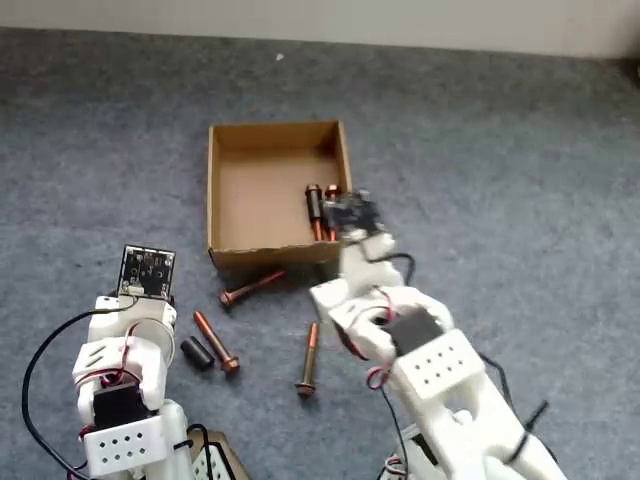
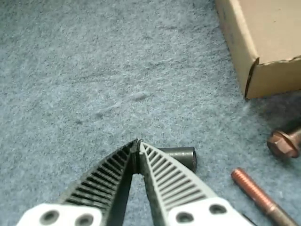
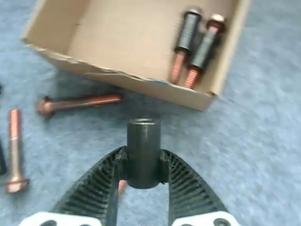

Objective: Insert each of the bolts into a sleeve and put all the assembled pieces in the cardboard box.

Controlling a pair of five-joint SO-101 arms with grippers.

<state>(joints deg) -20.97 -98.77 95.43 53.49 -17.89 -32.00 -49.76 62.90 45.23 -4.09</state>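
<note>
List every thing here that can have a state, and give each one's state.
assembled pieces: two, bolts sleeved, lying in the cardboard box.
cardboard box: upright, open-topped.
loose bolts: three, unsleeved, lying on the carpet.
loose sleeve: no bolt in it, lying on the carpet.
right gripper: shut on the held sleeve.
held sleeve: open end empty.
left gripper: shut, empty.

Indoor workspace on grey carpet (image 1: 520, 150)

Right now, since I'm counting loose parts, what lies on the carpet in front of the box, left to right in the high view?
Sleeve → slanted bolt → bolt lying by the box → lone bolt farther right. The slanted bolt lies beside the sleeve, so it is counted.
</note>
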